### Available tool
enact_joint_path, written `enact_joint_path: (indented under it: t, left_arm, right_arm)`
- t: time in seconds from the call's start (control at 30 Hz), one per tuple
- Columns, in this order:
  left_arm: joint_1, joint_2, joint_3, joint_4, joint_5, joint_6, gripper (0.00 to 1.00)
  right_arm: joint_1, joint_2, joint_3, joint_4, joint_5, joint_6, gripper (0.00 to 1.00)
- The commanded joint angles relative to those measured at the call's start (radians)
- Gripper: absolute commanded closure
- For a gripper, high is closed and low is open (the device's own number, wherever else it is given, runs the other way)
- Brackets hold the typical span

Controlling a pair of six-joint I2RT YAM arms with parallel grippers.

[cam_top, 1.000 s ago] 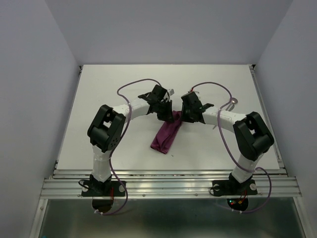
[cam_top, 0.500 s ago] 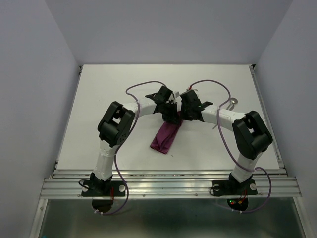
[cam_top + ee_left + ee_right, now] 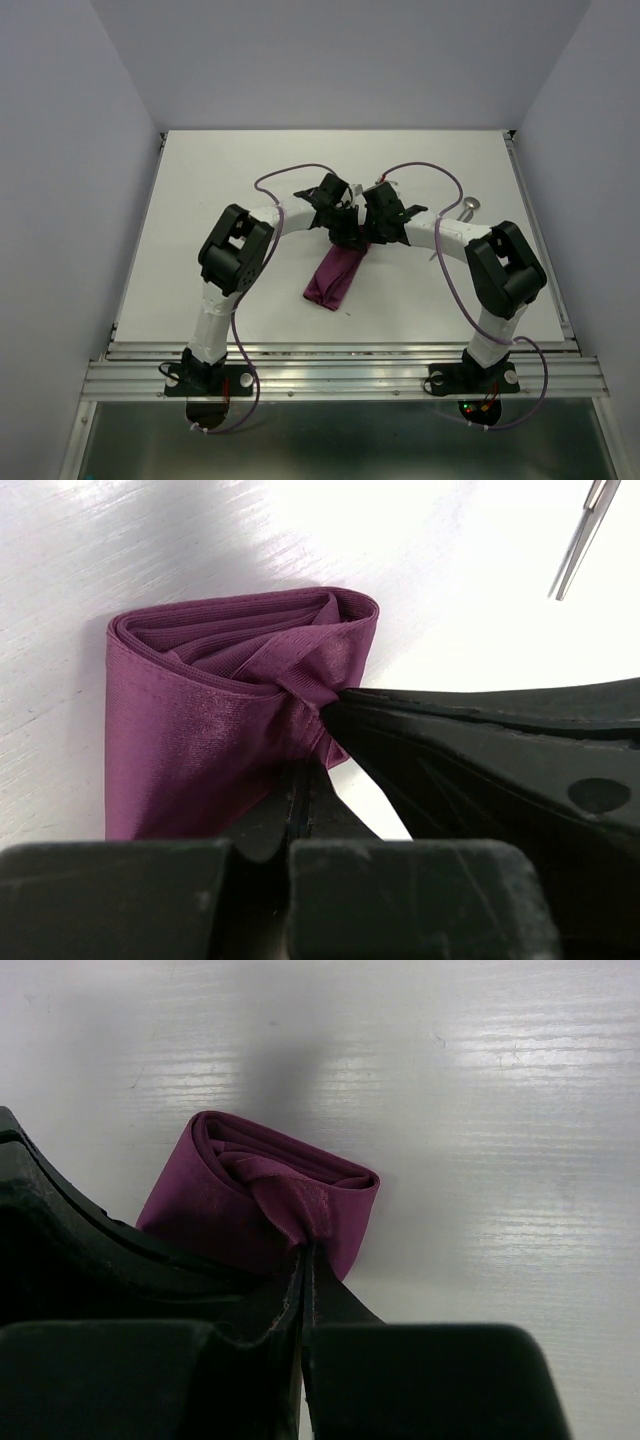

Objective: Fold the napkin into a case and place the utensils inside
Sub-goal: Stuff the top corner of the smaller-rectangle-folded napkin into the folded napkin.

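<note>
Desk, left of the case: broad white surface [image 3: 220, 180] runs from the case out to the left edge.
Left pincer [image 3: 350, 238]: pressed together on a gathered tuck of cloth at the case's far end [image 3: 305, 770], coming in from the case's left.
Case [image 3: 335, 275]: narrow plum pouch lying slantwise mid-desk, near end toward the left arm and short of the desk's front edge; the far end shows stacked folded edges [image 3: 220, 720] (bunched where it is pinched).
Right pincer [image 3: 368, 238]: clamped tight on the same far end [image 3: 305, 1252], just right of the left pincer, the two nearly touching.
Rod-like utensil [image 3: 578, 542]: thin silver shaft on the desk, apart from the case.
Spoon [image 3: 469, 207]: well right of the case, beside the right forearm, inside the desk's right edge.
</note>
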Motion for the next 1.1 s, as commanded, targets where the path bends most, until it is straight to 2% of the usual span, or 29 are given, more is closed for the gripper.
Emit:
enact_joint_path:
  t: [0.0,0.63,1.07]
  left_arm:
    - [-0.002,0.010,0.039,0.032,0.013,-0.006,1.00]
    - [-0.003,0.039,0.096,0.066,0.014,-0.041,1.00]
    - [-0.003,0.019,0.123,0.082,0.010,-0.058,1.00]
  right_arm:
    - [0.009,-0.007,0.039,-0.004,0.018,-0.005,0.99]
    - [0.009,-0.085,0.023,0.009,-0.048,0.012,0.99]
    - [0.009,-0.070,0.022,0.010,-0.043,0.027,0.99]
